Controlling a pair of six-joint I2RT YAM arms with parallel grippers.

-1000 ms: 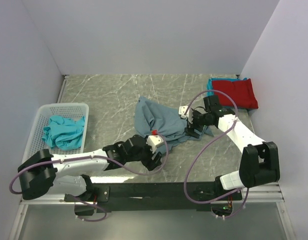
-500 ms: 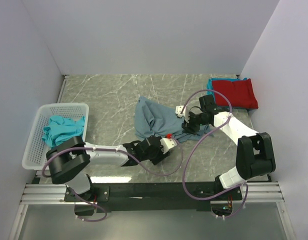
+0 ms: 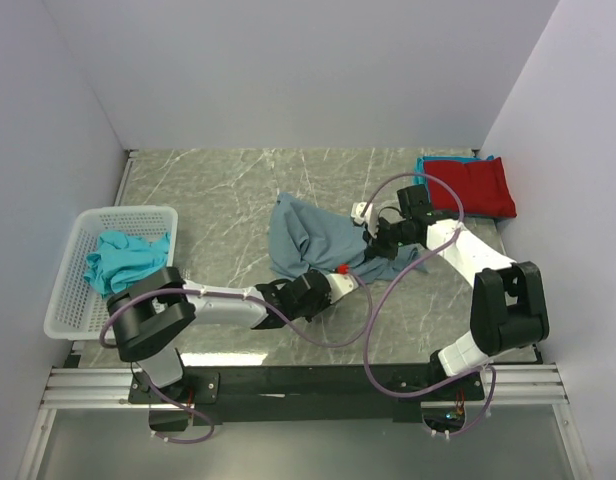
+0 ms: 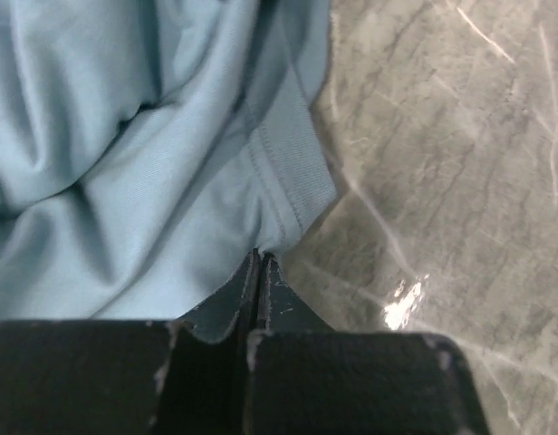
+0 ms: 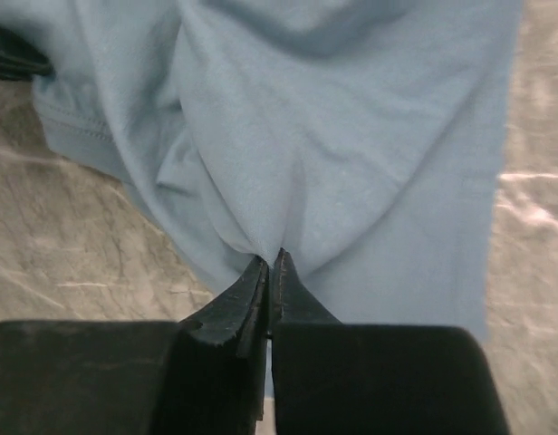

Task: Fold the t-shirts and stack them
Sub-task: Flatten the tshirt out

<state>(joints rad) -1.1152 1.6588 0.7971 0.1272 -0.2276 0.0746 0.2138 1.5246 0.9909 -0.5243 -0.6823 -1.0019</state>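
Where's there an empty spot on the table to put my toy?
Bare table runs along the back wall, behind the blue-grey shirt, and between that shirt and the white basket. The middle is crowded: the left gripper and right gripper both pinch the shirt. The red shirt fills the back right corner.

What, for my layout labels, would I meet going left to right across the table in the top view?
White basket holding a teal t-shirt → blue-grey t-shirt → red t-shirt.
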